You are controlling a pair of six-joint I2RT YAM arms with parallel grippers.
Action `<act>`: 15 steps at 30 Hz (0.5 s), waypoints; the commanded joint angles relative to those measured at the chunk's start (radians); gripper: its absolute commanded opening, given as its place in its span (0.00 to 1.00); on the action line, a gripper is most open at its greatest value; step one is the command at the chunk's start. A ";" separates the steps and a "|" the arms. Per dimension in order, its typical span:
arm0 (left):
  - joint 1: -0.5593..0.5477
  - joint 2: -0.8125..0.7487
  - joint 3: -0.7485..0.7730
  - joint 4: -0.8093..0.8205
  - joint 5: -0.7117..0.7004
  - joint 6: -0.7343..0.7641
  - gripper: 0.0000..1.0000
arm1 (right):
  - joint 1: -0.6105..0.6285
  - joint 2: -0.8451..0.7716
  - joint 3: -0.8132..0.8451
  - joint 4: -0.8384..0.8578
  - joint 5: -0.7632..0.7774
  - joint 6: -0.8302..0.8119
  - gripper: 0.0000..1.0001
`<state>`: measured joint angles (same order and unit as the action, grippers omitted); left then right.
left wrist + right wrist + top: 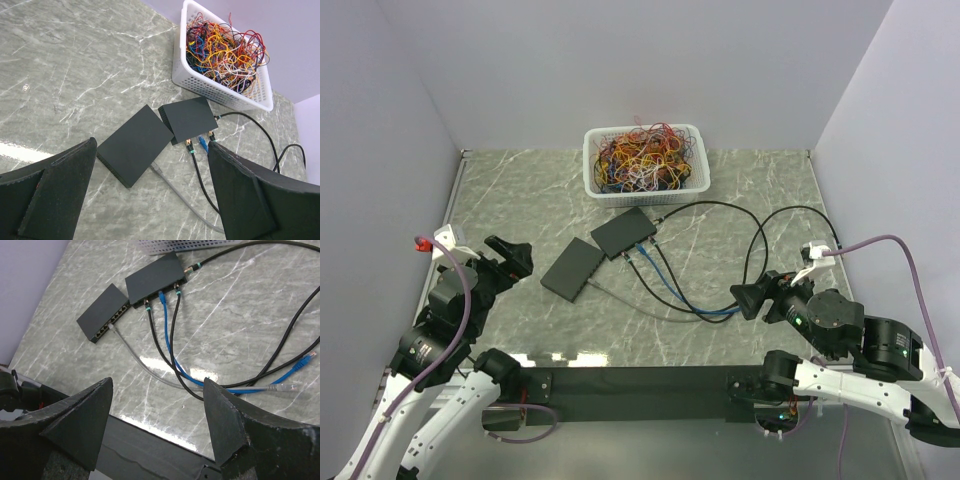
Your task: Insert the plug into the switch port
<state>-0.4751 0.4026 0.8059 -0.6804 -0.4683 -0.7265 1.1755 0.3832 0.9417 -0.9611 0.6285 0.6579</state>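
Currently, the left fingers [60, 185] are spread wide and nothing is held between them; the right fingers [240, 425] are likewise parted wide and empty. Two dark switches are set on the counter [740, 180]. A grey cable [135, 357] is plugged into the near switch [102, 311], and the far switch [155, 279] is placed just beside it, near a white basket [591, 165] of wires. The grey plug [282, 387] and a blue plug [306, 360] are seen loose on the counter, well apart from both switches.
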 commanded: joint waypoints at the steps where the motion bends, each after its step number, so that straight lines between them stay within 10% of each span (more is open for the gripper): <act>1: -0.002 -0.010 -0.002 0.001 -0.007 -0.002 0.99 | 0.004 -0.004 -0.001 0.025 0.017 0.005 0.79; 15: -0.002 -0.011 -0.002 -0.001 -0.007 -0.004 0.99 | 0.004 0.013 -0.003 0.027 0.010 0.002 0.79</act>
<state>-0.4751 0.4026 0.8059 -0.6804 -0.4683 -0.7265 1.1755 0.3836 0.9413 -0.9588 0.6273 0.6575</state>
